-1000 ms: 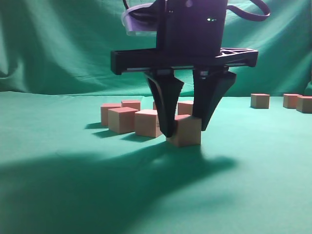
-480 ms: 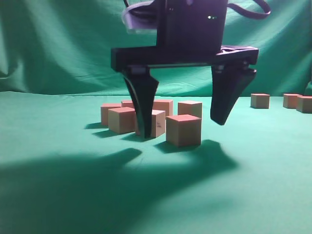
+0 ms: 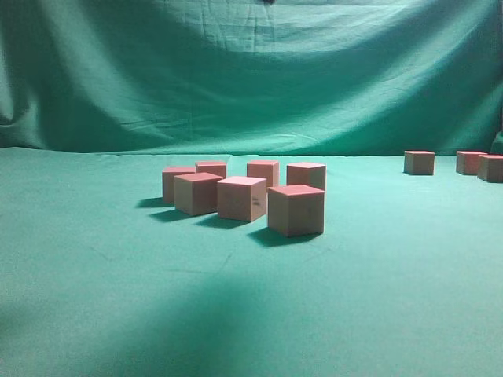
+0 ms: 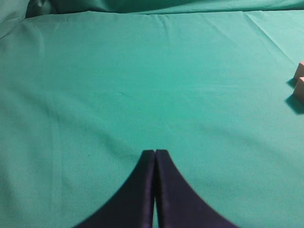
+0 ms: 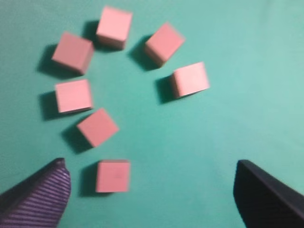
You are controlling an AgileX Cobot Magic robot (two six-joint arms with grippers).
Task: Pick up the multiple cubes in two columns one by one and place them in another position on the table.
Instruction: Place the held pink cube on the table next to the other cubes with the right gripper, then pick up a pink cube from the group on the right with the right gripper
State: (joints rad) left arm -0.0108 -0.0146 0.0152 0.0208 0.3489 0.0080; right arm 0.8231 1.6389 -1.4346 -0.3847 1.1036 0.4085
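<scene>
A creased green backdrop (image 3: 251, 78) hangs behind the green-clothed worktop (image 3: 118, 314), where seven small reddish-pink cubes (image 3: 244, 192) sit bunched together on the cloth. The nearest cube (image 3: 296, 210) stands at the front of the bunch, clear of its neighbours. Three more cubes (image 3: 464, 162) wait well apart from it, far off to its right near the backdrop.

Seen from above through the right wrist camera, the bunch forms a loose, uneven ring (image 5: 118, 85), the cubes turned at differing angles to one another and none touching. The right pincer (image 5: 152, 190) hangs above them with its jaws spread wide and nothing between them. The left pincer (image 4: 155, 156) rests over bare cloth, jaws pressed together and empty, with two cube corners (image 4: 299, 83) just showing at the far right edge of its view.

The cubes look rigid, light and matte, so they should sit firmly in a grip without slipping or crushing. Each is best taken across two opposite flat side faces, with the jaws squared to those faces, not across the corners. Being cubes, they have no long axis; every one rests flat, a pink face upward, and only its turn on the cloth sets how the jaws must line up.
</scene>
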